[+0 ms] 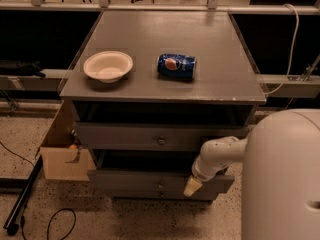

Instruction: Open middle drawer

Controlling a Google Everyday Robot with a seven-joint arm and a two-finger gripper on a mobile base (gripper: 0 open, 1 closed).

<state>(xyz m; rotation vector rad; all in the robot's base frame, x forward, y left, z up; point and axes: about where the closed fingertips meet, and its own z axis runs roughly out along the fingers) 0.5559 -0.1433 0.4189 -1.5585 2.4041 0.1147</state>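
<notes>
Middle drawer (127,180): second of three grey fronts, running leftward from just behind the pincer (192,186). Juts out past the front below, with a dark gap along its upper edge. Carries a small round knob (161,185) just left of the pincer's tip.

Pincer: hangs low at the end of a pale arm (220,154), tip angled down and leftward, in front of the right part of that drawer front. Spread wide; cannot tell whether touching the wood.

Up and left of the pincer: top drawer (120,135). Just beneath and left of it: thin strip of the lowest drawer (145,196). Right of it: rounded white robot body (285,179).

Well above it, on the grey tabletop (165,29): blue soda can (176,66) on its side, and further left a white bowl (108,66).

Far left of the pincer: cardboard box (62,163) on the floor.
</notes>
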